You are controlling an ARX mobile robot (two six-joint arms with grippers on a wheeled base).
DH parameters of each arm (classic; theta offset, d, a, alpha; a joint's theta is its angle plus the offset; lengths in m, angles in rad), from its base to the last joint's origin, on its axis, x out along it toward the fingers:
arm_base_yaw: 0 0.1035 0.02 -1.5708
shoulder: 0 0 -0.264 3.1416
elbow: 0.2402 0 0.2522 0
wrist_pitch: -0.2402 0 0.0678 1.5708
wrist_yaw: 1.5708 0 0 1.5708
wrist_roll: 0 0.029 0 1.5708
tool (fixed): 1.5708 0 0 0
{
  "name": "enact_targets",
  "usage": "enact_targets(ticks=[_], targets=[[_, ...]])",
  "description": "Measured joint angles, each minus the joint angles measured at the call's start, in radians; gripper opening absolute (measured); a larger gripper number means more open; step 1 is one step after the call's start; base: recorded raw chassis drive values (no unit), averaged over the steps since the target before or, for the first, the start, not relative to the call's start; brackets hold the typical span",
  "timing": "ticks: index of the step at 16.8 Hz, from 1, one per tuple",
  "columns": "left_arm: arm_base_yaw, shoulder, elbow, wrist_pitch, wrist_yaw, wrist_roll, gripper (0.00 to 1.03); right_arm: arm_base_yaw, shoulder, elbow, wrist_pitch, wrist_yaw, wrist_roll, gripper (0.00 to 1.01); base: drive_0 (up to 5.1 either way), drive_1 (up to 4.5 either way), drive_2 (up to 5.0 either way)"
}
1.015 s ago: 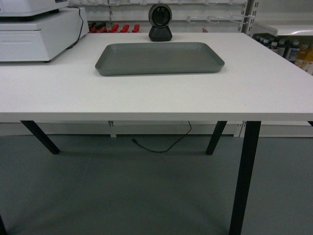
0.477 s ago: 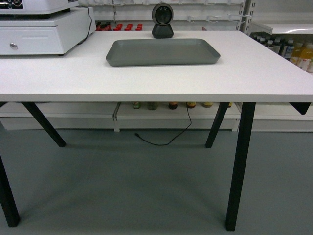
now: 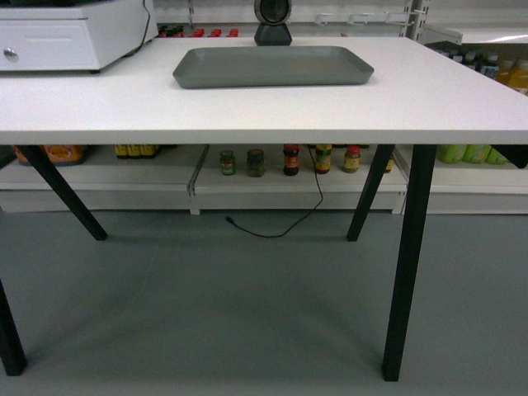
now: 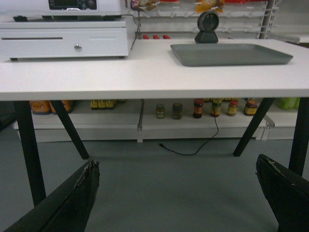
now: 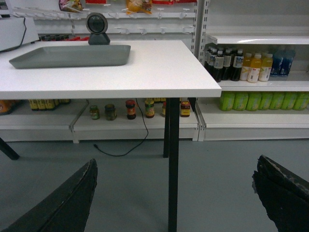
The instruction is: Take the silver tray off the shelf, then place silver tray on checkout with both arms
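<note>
Silver tray (image 3: 272, 66) is sitting flat on the checkout (image 3: 247, 111), far side, roughly center, w/ the black scanner (image 3: 272, 21) just behind it. White cash drawer (image 3: 66, 37) is off to the far left on the same top. Left gripper (image 4: 178, 193) is up at about table height, fingers (image 4: 72, 198) wide apart, nothing in them. Right gripper (image 5: 176, 193) same deal, spread apart and holding nothing, at about table height in front of the table. Jars (image 3: 289, 159) on the low shelf (image 3: 272, 183) under/behind the table, cable (image 3: 280, 227) on the floor.
</note>
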Motion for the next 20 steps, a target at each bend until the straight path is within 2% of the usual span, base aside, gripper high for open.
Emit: enact_targets(ticks=[20], targets=[[0.0, 0.0, 0.0, -0.004, 0.0, 0.004, 0.98, 0.0, 0.0, 0.0, -0.005, 0.0, -0.003, 0.98, 0.0, 0.0, 0.0]])
